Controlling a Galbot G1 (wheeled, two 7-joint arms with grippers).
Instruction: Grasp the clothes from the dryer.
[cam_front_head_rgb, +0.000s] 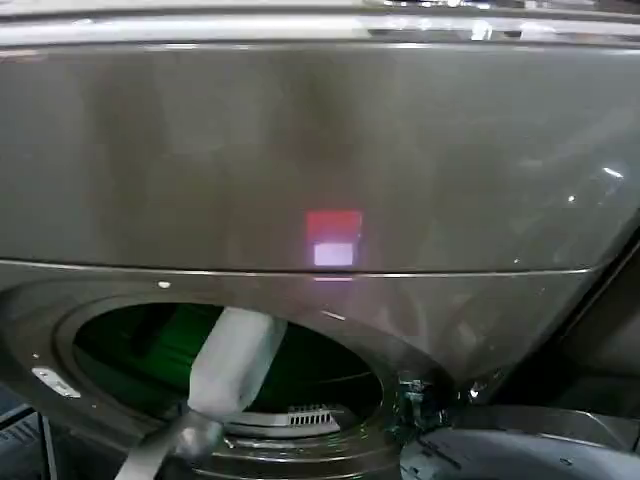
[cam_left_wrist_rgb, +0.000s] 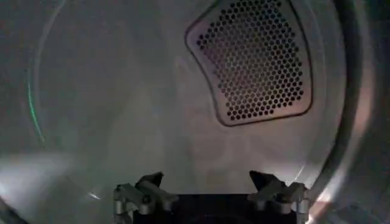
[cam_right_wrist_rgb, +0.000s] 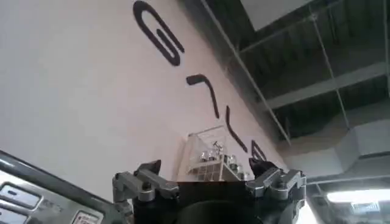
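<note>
Reaching into bronze-brown dryer (cam_front_head_rgb: 300, 150); left claw (cam_left_wrist_rgb: 207, 185) spread.

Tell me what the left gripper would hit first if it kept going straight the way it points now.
The left gripper, fingers open inside the dryer, points at the smooth silver drum back wall, beside the perforated metal vent panel. It would probably meet that wall first; depth is unclear.

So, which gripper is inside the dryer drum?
The left gripper, open before the drum's perforated panel. The right gripper, also open, faces a white lettered wall outside.

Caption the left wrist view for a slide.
Open left gripper inside the dryer drum, facing the perforated rear vent.
</note>
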